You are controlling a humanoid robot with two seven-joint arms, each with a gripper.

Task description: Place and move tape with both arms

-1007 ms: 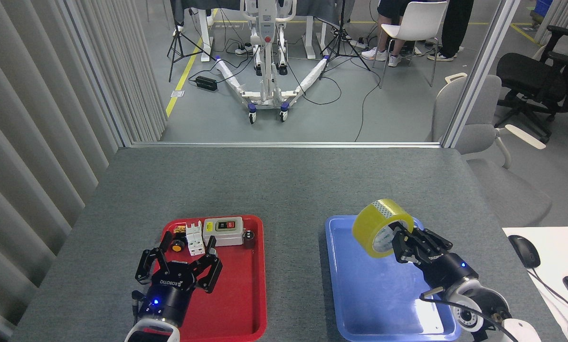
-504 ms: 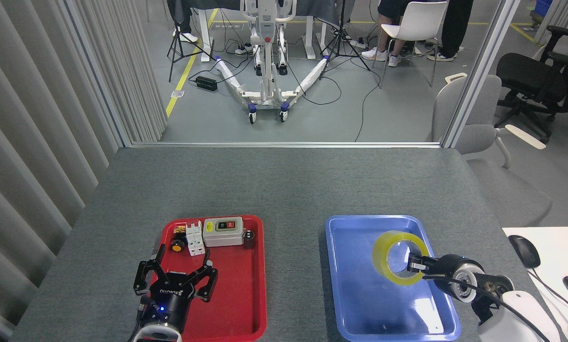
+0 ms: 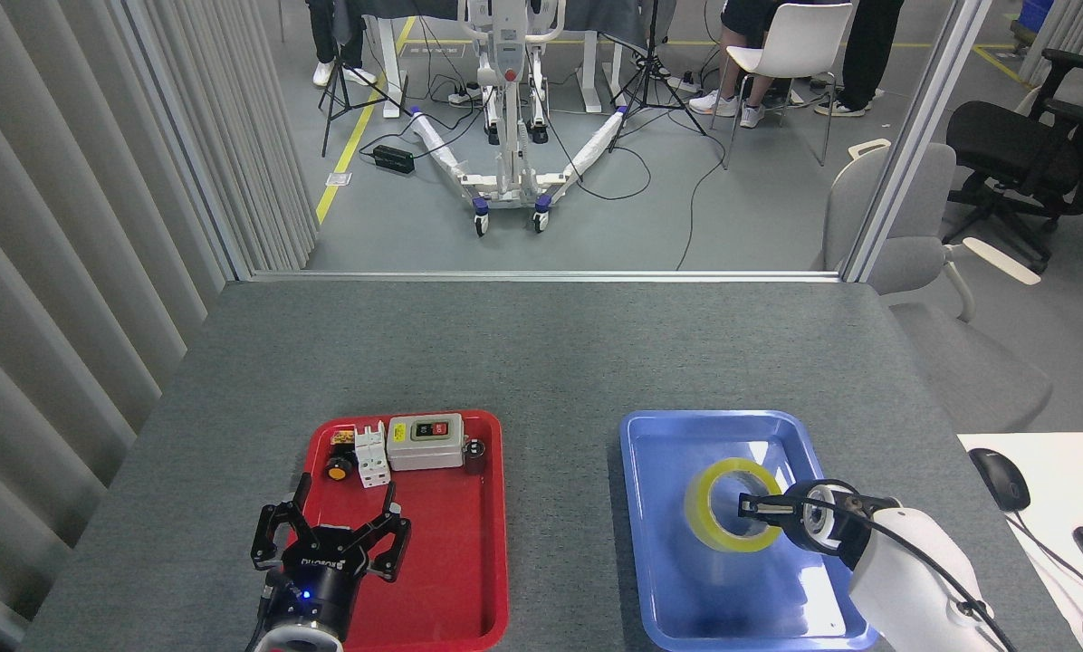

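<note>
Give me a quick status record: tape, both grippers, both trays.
tape: tilted at the right gripper, just over the blue tray
blue tray: on the table, right side; empty
right gripper: reaching down into the roll's hole; open or shut cannot be told
left gripper: open, empty, over the red tray
red tray: left side; switch box and small parts at its far end

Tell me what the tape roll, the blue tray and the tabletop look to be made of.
Tape roll: translucent yellow plastic film, glossy; the tray's blue shows through it. Blue tray: probably moulded plastic, smooth and shiny, with a white glare patch near its front corner. Tabletop: grey, matte, finely speckled, possibly felt or textured laminate.
</note>
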